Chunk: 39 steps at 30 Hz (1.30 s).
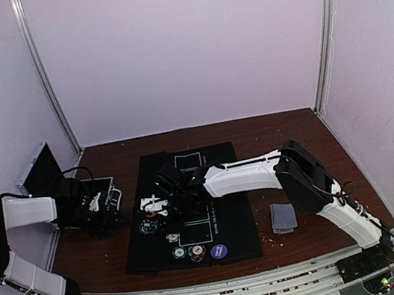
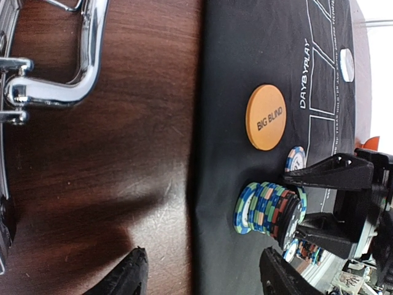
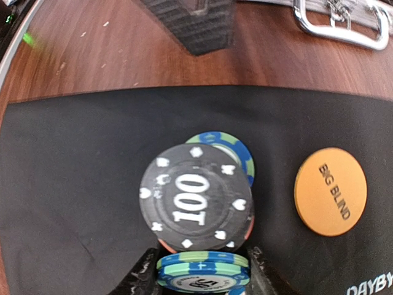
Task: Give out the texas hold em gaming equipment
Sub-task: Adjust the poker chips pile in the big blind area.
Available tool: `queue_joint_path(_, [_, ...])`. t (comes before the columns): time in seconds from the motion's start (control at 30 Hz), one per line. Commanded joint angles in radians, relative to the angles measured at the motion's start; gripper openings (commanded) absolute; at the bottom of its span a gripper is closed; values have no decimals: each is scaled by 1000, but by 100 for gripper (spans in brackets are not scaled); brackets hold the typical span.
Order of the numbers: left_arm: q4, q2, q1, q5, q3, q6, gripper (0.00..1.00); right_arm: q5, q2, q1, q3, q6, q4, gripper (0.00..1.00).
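Observation:
A tall stack of poker chips (image 3: 195, 195), topped by a black "100" chip, stands on the black mat (image 3: 73, 184). It shows from the side in the left wrist view (image 2: 267, 209). My right gripper (image 3: 201, 259) (image 1: 157, 203) sits right behind it, its fingers pressed against both edges of a short pile of blue-green chips (image 3: 202, 273). An orange "BIG BLIND" disc (image 3: 330, 190) (image 2: 266, 117) lies flat beside the stack. My left gripper (image 2: 202, 255) (image 1: 115, 200) hangs open over the wood beside the mat's left edge, nothing between its fingers.
More chips (image 1: 188, 253) and a purple disc (image 1: 218, 251) lie near the mat's front edge. Grey cards (image 1: 283, 216) rest on the wood to the right. A metal case (image 1: 42, 170) stands open at the left, its chrome handle (image 2: 67, 86) close by. A white disc (image 2: 347, 64) lies farther along the mat.

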<state>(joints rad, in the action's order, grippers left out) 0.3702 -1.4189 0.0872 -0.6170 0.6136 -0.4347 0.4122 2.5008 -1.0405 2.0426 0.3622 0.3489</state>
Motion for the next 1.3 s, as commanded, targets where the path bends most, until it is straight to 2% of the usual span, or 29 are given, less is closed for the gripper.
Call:
queue_joint_path(0.0, [0, -11, 8, -5, 25, 21, 65, 14, 13, 7, 22, 4, 32, 39])
queue_joint_path(0.17, [0, -21, 6, -5, 31, 25, 65, 8, -19, 5, 22, 3, 45, 32])
queue_joint_path(0.47, [2, -25, 7, -9, 34, 28, 65, -47, -101, 5, 10, -19, 59, 30])
queue_joint_path(0.67, [1, -29, 6, -12, 35, 30, 65, -137, -114, 13, 4, -35, 108, 30])
queue_joint_path(0.87, [1, -29, 6, -15, 34, 30, 65, -292, -46, 16, 99, -80, 223, 34])
queue_joint_path(1.27, [2, -35, 6, -20, 38, 28, 65, -296, 10, 7, 144, -119, 251, 39])
